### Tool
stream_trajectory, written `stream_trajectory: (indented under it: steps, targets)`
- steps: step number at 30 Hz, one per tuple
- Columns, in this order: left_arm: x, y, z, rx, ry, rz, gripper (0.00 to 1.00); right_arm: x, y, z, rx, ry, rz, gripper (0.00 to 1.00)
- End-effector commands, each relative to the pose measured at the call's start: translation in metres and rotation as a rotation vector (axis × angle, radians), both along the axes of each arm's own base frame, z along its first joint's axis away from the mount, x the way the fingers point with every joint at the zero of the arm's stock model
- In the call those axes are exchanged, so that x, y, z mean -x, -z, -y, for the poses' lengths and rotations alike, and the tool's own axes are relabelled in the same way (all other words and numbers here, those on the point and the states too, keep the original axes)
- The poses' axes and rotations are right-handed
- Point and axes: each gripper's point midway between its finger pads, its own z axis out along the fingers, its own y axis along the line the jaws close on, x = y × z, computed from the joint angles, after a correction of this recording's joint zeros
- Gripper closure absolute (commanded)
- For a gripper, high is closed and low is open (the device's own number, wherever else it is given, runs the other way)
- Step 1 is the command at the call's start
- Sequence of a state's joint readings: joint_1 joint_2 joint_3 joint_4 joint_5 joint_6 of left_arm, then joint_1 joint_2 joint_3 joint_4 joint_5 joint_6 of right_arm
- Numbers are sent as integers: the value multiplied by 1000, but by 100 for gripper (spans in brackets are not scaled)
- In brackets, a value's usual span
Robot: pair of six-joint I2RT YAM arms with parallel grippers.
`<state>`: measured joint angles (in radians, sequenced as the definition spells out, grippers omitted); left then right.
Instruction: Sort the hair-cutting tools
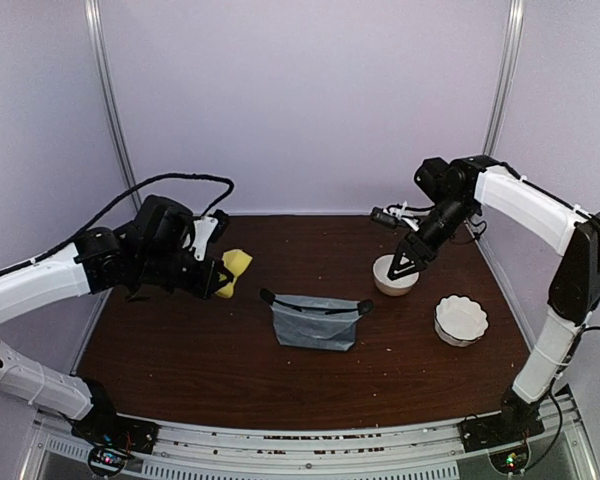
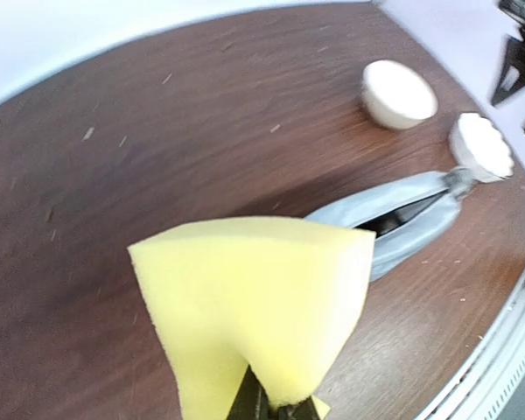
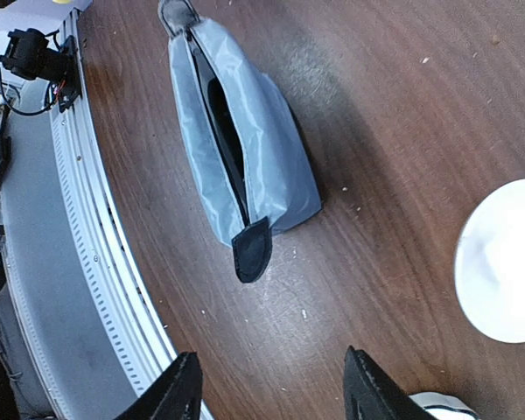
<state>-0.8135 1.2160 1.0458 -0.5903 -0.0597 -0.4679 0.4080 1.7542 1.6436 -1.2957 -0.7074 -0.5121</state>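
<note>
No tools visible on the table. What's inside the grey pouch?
The grey pouch is unzipped, but its opening shows only dark interior. Any contents are hidden by the fabric.

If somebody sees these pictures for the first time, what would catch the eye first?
The bright yellow sponge, pinched in the left gripper above the left side of the dark table, stands out most. Next comes the grey pouch, sitting unzipped at the table's middle. To the right stand a smooth white bowl and a scalloped white bowl, with the open right gripper hanging near the smooth one.
</note>
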Motion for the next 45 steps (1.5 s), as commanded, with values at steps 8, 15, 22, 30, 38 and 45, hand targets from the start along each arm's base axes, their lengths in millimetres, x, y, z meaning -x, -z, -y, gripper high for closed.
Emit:
stream_trajectory:
  steps: [8, 15, 22, 30, 38, 45]
  targets:
    - [7, -64, 103, 179, 472, 356, 100, 22, -106, -72, -289, -105, 110, 4]
    - [24, -73, 133, 232, 586, 384, 100, 6, -121, -119, -413, -43, 118, 0]
    - [33, -71, 143, 237, 624, 368, 100, 22, -111, -149, -428, -134, 52, 0]
    - [41, -75, 148, 250, 663, 366, 100, 35, -94, -167, -430, -175, -65, 7]
    - [28, -62, 142, 171, 595, 348, 100, 57, -100, -159, -455, -255, -122, 5]
    - [24, -57, 143, 150, 585, 336, 100, 57, -92, -154, -425, -239, -99, 14]
